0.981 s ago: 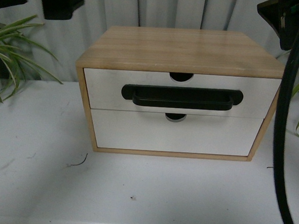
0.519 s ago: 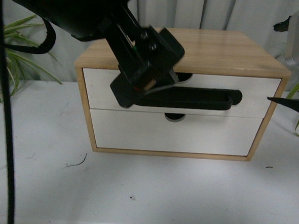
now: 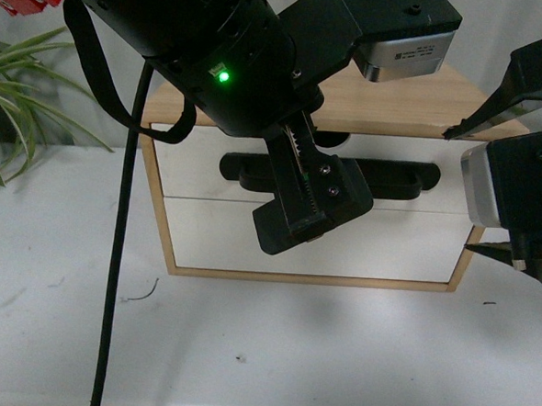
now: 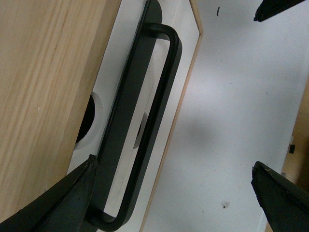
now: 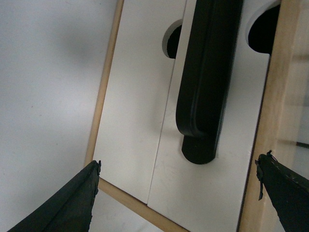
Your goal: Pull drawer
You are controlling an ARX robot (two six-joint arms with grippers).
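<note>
- You see the drawer's (image 4: 120, 48) black handle (image 4: 154, 116) running down the frame's centre-left.
- Your left gripper's (image 4: 174, 164) fingertips sit spread wide in both lower corners.

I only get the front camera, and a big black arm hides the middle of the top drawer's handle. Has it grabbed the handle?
Observer: Not yet. The left wrist camera shows the left gripper open, with nothing closed on the handle.
Visitor: Is the drawer out at all?
Observer: The right wrist camera shows the drawer front looking level with the plain drawer below it.
Visitor: And the other arm?
Observer: The right gripper is open too, and the handle's end shows between its fingers.
</note>
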